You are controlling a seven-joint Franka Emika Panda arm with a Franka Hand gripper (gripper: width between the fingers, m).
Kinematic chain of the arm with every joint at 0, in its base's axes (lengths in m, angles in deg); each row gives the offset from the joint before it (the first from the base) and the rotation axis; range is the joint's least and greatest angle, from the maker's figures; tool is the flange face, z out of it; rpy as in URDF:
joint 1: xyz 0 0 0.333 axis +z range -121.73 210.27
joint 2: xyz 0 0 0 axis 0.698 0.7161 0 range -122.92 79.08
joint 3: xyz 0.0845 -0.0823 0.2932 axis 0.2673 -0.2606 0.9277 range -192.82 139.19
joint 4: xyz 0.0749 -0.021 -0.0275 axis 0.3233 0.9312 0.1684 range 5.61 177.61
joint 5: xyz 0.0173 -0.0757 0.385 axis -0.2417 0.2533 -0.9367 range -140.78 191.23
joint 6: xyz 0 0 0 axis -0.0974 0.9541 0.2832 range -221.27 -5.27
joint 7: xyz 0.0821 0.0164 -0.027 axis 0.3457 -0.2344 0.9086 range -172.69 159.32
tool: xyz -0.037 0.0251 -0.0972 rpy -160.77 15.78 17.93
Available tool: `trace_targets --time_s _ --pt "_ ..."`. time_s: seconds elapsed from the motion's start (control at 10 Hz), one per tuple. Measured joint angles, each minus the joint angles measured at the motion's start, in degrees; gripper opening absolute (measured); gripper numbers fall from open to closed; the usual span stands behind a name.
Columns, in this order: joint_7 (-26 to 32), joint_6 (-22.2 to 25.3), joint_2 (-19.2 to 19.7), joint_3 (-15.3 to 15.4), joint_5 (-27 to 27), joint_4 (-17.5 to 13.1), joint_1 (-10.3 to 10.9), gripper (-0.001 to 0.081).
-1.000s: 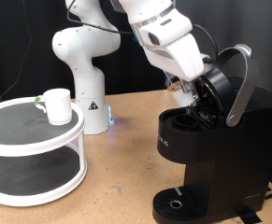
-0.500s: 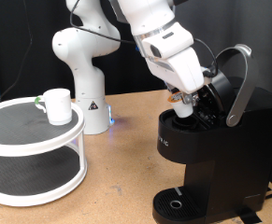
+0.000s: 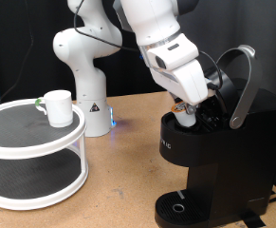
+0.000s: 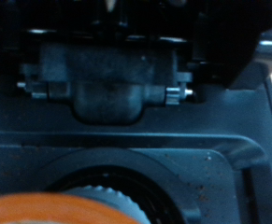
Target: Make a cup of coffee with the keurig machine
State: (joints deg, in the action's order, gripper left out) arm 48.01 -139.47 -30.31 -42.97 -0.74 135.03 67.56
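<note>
The black keurig machine (image 3: 213,161) stands at the exterior view's right with its hinged top (image 3: 240,84) raised. My gripper (image 3: 186,112) is at the mouth of the open pod chamber, shut on a small white coffee pod (image 3: 184,117). In the wrist view the pod's orange-marked lid (image 4: 89,209) shows at the frame's edge over the round pod holder (image 4: 173,182); my fingers do not show there. The white cup (image 3: 57,106) stands on the top tier of a round white shelf (image 3: 35,133) at the exterior view's left, far from the gripper.
The robot's white base (image 3: 85,85) stands behind the shelf on the wooden table (image 3: 119,190). The machine's round drip base (image 3: 180,206) is at the exterior view's bottom. The raised lid stands close beside the gripper.
My gripper has moved down with the pod, from beside the raised lid to the mouth of the pod chamber. The cup and the shelf have not moved.
</note>
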Motion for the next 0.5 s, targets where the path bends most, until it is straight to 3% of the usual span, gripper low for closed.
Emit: trace_targets --time_s 0.4,0.5 --pt "0.0 -1.75 0.97 0.83 0.0 0.42 0.0 0.0406" --pt "0.0 -1.89 1.16 0.93 0.0 0.51 0.0 0.0456"
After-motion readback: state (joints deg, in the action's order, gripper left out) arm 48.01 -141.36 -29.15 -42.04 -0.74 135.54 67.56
